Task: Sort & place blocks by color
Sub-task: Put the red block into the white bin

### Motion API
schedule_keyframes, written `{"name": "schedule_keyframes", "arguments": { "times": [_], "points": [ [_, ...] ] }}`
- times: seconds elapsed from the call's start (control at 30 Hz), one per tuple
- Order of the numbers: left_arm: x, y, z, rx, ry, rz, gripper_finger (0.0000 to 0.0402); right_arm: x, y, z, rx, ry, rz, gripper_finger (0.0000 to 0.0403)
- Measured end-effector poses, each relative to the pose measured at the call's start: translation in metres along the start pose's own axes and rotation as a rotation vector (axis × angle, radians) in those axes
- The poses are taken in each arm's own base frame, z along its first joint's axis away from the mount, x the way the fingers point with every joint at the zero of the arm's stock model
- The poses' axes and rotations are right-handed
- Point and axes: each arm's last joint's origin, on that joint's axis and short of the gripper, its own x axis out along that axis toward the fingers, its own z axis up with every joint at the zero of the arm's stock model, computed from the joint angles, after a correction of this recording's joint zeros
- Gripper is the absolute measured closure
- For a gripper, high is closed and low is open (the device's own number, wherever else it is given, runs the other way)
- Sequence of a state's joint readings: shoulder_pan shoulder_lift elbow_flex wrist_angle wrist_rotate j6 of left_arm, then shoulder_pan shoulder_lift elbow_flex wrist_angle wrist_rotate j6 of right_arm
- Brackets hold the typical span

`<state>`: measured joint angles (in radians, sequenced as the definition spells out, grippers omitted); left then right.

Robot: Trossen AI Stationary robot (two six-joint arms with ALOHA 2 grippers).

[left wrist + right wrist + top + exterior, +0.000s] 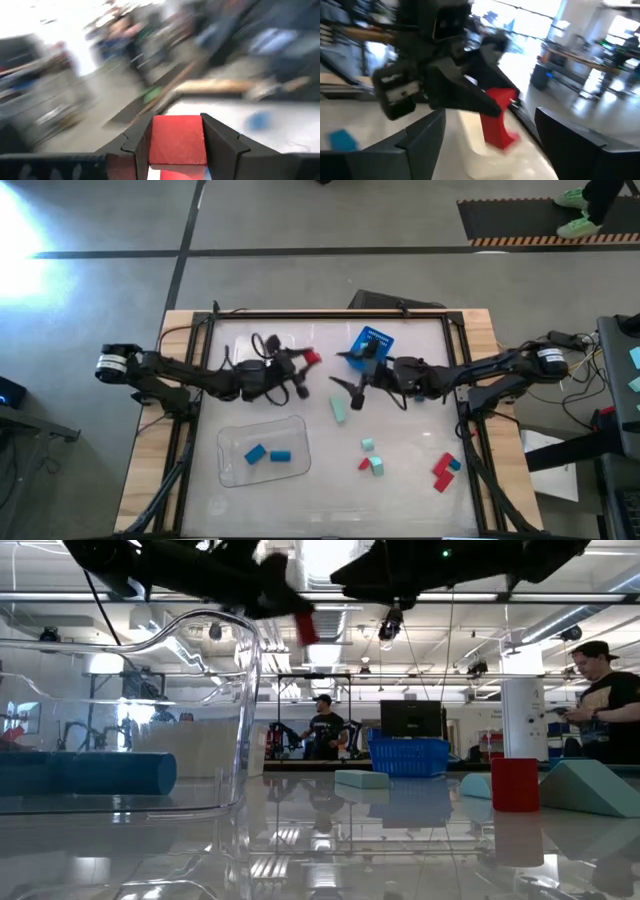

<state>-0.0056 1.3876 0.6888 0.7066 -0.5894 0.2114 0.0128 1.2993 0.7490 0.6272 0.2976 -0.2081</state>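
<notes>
The left claw (pixel 306 366) is clamped on a smooth, matte red block (pixel 313 358), held in the air above the glossy white worktop (pixel 320 490), its flat face square between the dark fingers (pixel 220 142). The right claw (pixel 345 370) gapes wide, nothing in it, just beside.

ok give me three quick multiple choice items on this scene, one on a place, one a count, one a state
1. Where is the blue basket?
A. far edge of the table
B. inside the clear tray
C. near right corner

2. How many blue blocks lie in the clear tray?
A. none
B. two
C. five

3. What is the left gripper doing?
A. open and empty
B. holding a red block
C. holding a teal block

Key: 1 A, the high view shows it at the far edge. 2 B, two lie inside. 3 B, its fingers clamp the red block.
</notes>
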Motion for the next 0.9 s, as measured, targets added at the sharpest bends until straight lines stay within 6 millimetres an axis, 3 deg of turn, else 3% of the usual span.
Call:
{"name": "schedule_keyframes", "arguments": {
  "times": [0.2,0.63,0.77,0.9],
  "points": [
    [-0.005,0.027,-0.027,0.025,0.277,0.571,0.0275,-0.018,-0.011,0.011,0.017,0.073,-0.088,0.0105],
    [0.001,0.056,-0.053,-0.143,0.412,0.58,0.0273,-0.018,-0.01,0.007,0.018,0.11,-0.078,0.0121],
    [-0.001,0.068,-0.061,-0.186,0.532,0.622,0.0273,-0.018,-0.01,0.007,0.018,0.108,-0.078,0.0122],
    [-0.005,0.076,-0.057,-0.243,0.69,0.634,0.0273,-0.018,-0.01,0.007,0.019,0.108,-0.078,0.012]
  ]
}}
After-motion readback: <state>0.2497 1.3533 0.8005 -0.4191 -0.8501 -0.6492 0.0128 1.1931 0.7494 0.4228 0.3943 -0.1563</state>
